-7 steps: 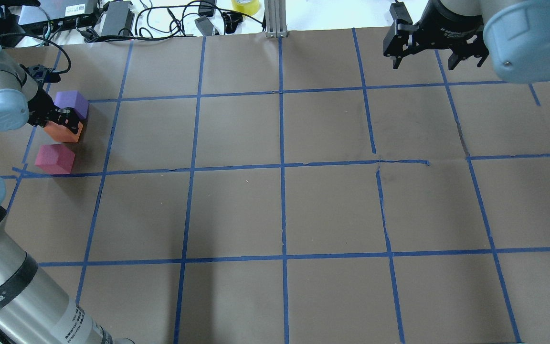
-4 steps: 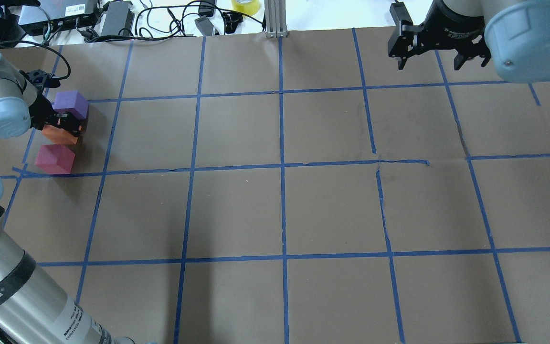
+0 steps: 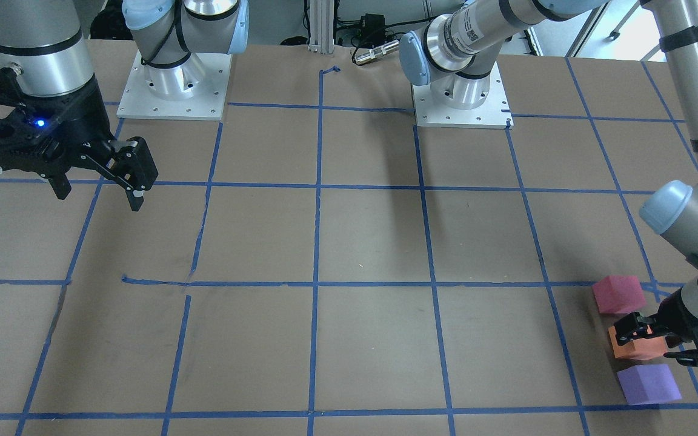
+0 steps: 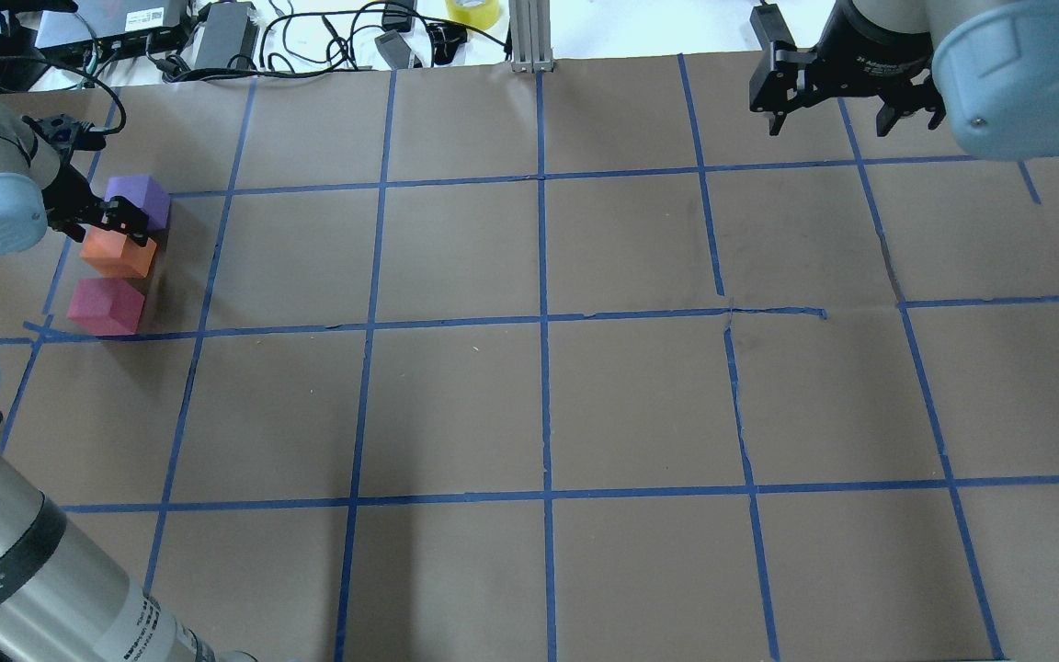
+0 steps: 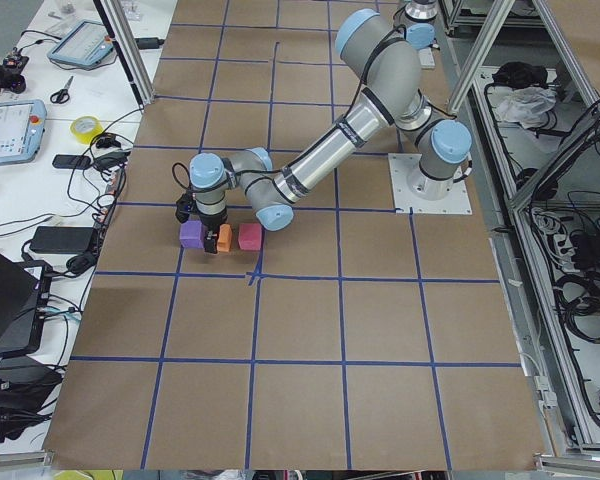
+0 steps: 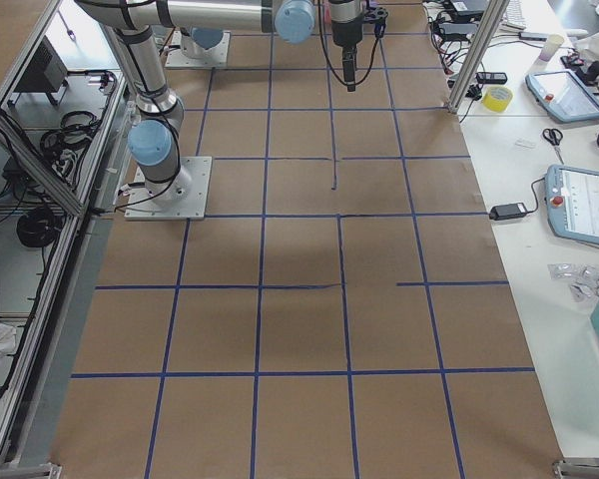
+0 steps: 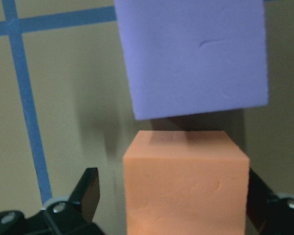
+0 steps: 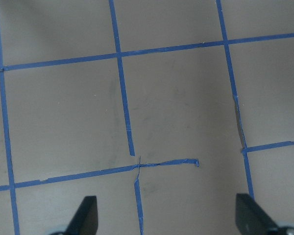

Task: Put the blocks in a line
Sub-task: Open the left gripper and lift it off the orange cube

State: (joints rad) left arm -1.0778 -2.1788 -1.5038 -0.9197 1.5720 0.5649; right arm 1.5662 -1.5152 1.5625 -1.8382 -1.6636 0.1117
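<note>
Left wrist view: purple block (image 7: 196, 54) is cut off by the top edge, orange block (image 7: 186, 186) by the bottom edge. My left claw (image 7: 174, 192) shows fingertips only. Overhead: claw hides the orange block's far edge; contact unclear.

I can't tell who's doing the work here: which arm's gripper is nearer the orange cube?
Left. The left gripper straddles the orange cube, a finger on each side. The right gripper hangs open far across the table, at the opposite end.
</note>
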